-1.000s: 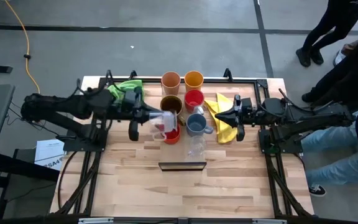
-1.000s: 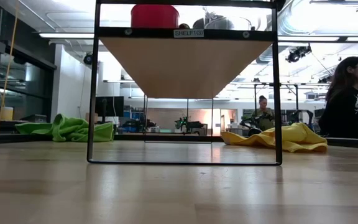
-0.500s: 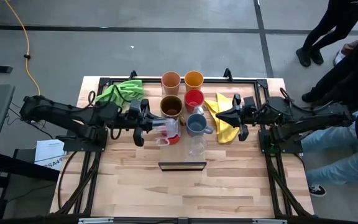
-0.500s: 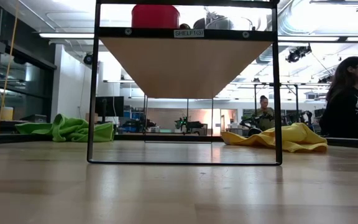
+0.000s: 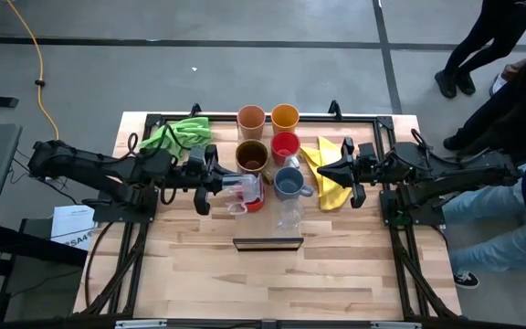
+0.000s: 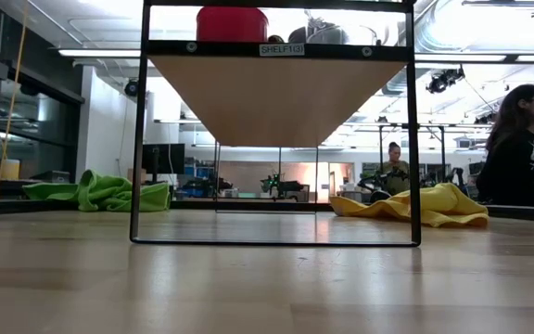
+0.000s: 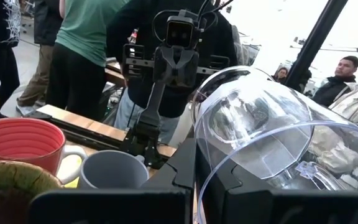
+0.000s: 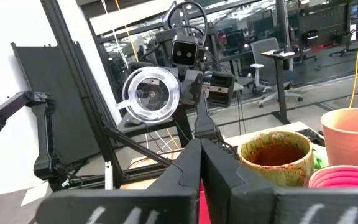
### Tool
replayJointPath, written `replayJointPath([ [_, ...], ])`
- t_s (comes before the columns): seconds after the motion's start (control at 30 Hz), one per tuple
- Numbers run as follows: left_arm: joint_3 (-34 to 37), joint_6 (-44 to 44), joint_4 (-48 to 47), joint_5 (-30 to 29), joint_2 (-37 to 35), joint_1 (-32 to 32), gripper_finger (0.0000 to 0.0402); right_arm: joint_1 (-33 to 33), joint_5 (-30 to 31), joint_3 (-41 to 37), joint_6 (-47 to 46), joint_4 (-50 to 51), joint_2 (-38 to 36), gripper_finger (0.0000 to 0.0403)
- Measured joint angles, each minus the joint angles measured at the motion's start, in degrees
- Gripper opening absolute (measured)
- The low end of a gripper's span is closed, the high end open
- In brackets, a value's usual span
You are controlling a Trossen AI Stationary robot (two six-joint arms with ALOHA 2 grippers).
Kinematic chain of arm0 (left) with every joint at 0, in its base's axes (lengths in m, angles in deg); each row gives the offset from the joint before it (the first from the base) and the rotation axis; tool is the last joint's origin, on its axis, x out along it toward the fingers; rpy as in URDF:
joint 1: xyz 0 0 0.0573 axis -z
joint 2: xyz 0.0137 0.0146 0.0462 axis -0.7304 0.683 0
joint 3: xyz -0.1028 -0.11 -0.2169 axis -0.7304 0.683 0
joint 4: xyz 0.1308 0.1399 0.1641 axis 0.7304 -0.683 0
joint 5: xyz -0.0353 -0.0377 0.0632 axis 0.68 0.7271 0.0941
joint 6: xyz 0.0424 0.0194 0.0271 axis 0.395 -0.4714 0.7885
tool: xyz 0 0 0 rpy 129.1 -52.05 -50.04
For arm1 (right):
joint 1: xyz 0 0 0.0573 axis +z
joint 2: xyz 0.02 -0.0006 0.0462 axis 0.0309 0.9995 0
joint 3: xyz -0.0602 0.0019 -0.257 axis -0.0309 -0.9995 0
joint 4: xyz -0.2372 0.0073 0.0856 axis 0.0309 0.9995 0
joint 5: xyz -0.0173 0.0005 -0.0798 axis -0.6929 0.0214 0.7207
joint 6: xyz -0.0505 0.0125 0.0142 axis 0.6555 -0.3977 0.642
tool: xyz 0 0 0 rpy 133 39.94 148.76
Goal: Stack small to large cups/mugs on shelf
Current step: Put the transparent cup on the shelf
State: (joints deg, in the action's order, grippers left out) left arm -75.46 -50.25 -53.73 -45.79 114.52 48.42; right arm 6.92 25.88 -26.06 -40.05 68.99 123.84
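Observation:
My left gripper (image 5: 224,183) is shut on a small clear glass (image 5: 237,187), which it holds on its side just above a red mug (image 5: 254,199) on the shelf (image 5: 261,228). Whether glass and mug touch I cannot tell. On the shelf stand a peach tumbler (image 5: 251,118), an orange tumbler (image 5: 285,116), a brown mug (image 5: 252,154), a second red mug (image 5: 285,146), a grey-blue mug (image 5: 288,184) and another clear glass (image 5: 288,215). My right gripper (image 5: 320,171) hovers shut and holds nothing, to the right of the grey-blue mug. My left gripper holds the clear glass by its wall at the open rim (image 7: 211,177). One finger (image 7: 184,163) lies outside the wall, and the other seems to be inside. The fingers come level from the table's left. The glass lies level with its base (image 8: 151,93) toward the right arm.
A green cloth (image 5: 179,133) lies left of the shelf and a yellow cloth (image 5: 325,174) right of it, under my right gripper. Black frame rails (image 5: 199,116) border the table's far side. People stand beyond the table's right edge (image 5: 510,110).
My left gripper has sunk with the clear glass toward the red mug, rolling a little, and has then kept still. The glass stays on its side.

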Motion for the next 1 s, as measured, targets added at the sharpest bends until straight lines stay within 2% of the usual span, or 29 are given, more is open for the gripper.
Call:
replayJointPath([
  [0.57, -0.1, -1.8, -1.2, 0.0, -1.8, 0.0, 0.0, 0.0, 0.1, 0.0, 0.4, 0.0, 0.0, 0.0],
  [0.67, -3.1, -4.3, -9.4, 0.0, -2.4, 0.0, 0.0, 0.0, 0.1, 0.0, 0.1, 0.0, 0.0, 0.0],
  [0.77, -9.4, -6.9, -22.5, 0.0, -1.8, 0.5, 0.0, 0.0, 0.1, 0.0, 0.0, 0.0, 0.0, 0.0],
  [1.0, -27.3, -18.5, -50.7, -0.7, 5.8, 5.3, 0.0, 0.0, 0.1, 0.0, 0.0, 0.0, 0.0, 0.0],
])
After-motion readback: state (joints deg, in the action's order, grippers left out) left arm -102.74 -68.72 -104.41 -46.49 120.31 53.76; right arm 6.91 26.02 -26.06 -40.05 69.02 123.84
